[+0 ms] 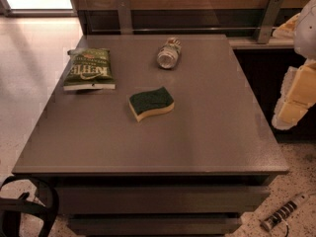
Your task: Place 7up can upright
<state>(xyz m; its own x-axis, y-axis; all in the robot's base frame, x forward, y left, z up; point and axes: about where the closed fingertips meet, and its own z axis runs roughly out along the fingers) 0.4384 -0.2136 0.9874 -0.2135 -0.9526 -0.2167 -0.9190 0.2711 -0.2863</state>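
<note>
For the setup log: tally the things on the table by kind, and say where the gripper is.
Can: 1, lying on its side
Bag: 1
Sponge: 1
Total: 3
Gripper: at the view's right, beyond the edge of the table, apart from all three.

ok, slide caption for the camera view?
Small silvery 7up can lies sideways on grey table, robot hand beyond its right edge.

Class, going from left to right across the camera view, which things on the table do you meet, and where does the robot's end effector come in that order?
green snack bag → sponge → 7up can, lying on its side → end effector, at the picture's right edge, beyond the table.
</note>
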